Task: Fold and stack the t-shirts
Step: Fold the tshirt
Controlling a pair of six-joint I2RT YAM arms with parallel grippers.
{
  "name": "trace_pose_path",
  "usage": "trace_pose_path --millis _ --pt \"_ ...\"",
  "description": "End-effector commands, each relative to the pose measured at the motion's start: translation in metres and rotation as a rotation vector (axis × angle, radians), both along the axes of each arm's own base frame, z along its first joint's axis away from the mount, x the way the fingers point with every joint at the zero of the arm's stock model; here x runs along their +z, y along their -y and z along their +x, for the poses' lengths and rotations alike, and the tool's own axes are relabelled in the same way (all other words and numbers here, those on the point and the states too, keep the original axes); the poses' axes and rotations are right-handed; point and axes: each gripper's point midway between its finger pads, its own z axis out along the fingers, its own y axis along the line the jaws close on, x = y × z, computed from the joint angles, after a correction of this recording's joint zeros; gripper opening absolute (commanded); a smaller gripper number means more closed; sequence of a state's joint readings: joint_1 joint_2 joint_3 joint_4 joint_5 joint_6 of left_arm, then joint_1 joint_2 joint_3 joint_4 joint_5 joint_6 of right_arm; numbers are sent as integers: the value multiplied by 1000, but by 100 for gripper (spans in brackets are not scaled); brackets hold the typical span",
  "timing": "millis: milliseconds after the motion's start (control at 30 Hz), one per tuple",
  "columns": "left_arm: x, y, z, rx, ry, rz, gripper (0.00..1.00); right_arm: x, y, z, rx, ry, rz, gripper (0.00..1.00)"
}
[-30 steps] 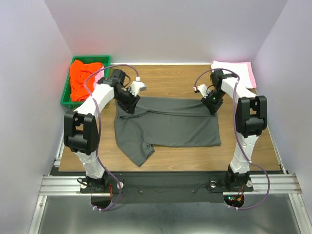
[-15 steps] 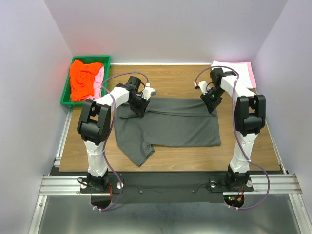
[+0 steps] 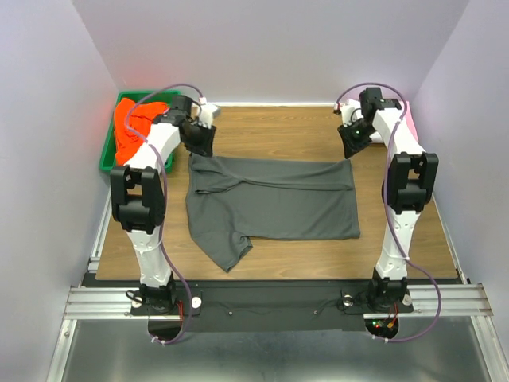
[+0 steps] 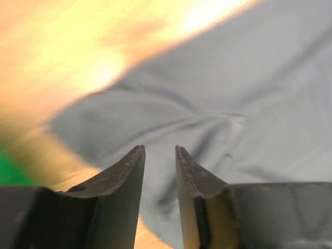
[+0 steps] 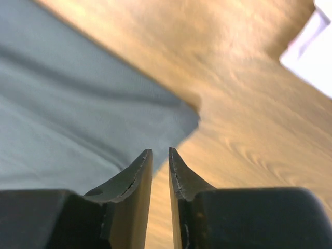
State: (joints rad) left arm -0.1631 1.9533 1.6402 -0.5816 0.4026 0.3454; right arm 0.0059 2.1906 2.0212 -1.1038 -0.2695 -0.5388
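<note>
The dark charcoal grey t-shirt (image 3: 274, 199) lies flat on the wooden table, its far edge folded over and one sleeve sticking out towards the front left. My left gripper (image 3: 200, 147) hangs just above the shirt's far left corner, jaws slightly apart and empty; the left wrist view shows the gripper (image 4: 158, 148) over grey cloth (image 4: 249, 93). My right gripper (image 3: 348, 150) is above the far right corner, jaws a narrow gap apart and empty; the right wrist view shows the gripper (image 5: 160, 150) beside the shirt's corner (image 5: 67, 104).
A green bin (image 3: 107, 155) at the back left holds an orange-red shirt (image 3: 131, 131). A light pink and white stack (image 3: 411, 127) lies at the back right, mostly behind the right arm; its white edge also shows in the right wrist view (image 5: 316, 46). Walls close in on three sides.
Both grippers have let go of the shirt's far edge and drawn back towards the far corners. The left one swung left. The shirt now lies still with its top folded.
</note>
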Motion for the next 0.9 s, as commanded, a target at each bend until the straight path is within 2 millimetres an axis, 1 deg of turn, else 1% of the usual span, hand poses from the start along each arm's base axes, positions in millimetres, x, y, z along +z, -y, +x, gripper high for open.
trace_pose_path --millis 0,33,100,133,167,200,267,300,333,400,533,633,700,733,800,833,867 --pt "6 -29 34 122 37 27 44 -13 -17 12 -71 -38 71 26" --pt "8 -32 41 128 51 37 45 -16 -15 13 -100 -48 65 26" --pt "2 -40 45 141 49 62 47 -24 -10 13 -125 -64 37 28" --pt "0 -44 47 150 52 78 48 -27 -9 10 -142 -76 32 31" --pt "-2 -46 48 150 56 89 50 -28 -8 10 -149 -76 30 34" --pt "-4 -52 51 161 61 102 51 -26 -5 11 -164 -70 26 38" --pt "-12 -56 51 168 49 113 52 -25 -2 9 -194 -74 19 39" --pt "-12 -56 51 168 50 117 52 -26 -2 9 -201 -78 21 39" --pt "-20 -59 49 173 33 125 52 -28 0 8 -210 -82 12 41" --pt "-27 -62 48 177 19 136 52 -34 3 2 -213 -102 -3 41" --pt "-41 -67 45 177 -2 164 49 -45 9 -8 -205 -133 -41 33" --pt "-48 -72 46 185 -8 175 41 -56 17 -14 -210 -153 -88 29" --pt "-52 -74 47 192 -15 183 39 -64 22 -14 -216 -163 -112 29" --pt "-57 -75 47 194 -24 188 38 -66 25 -13 -220 -159 -132 29" --pt "-59 -77 49 202 -29 188 36 -72 28 -8 -226 -150 -146 29" --pt "-65 -76 50 199 -41 189 35 -74 31 -6 -233 -147 -157 29" --pt "-64 -75 53 198 -39 184 34 -73 31 -1 -234 -131 -159 30"
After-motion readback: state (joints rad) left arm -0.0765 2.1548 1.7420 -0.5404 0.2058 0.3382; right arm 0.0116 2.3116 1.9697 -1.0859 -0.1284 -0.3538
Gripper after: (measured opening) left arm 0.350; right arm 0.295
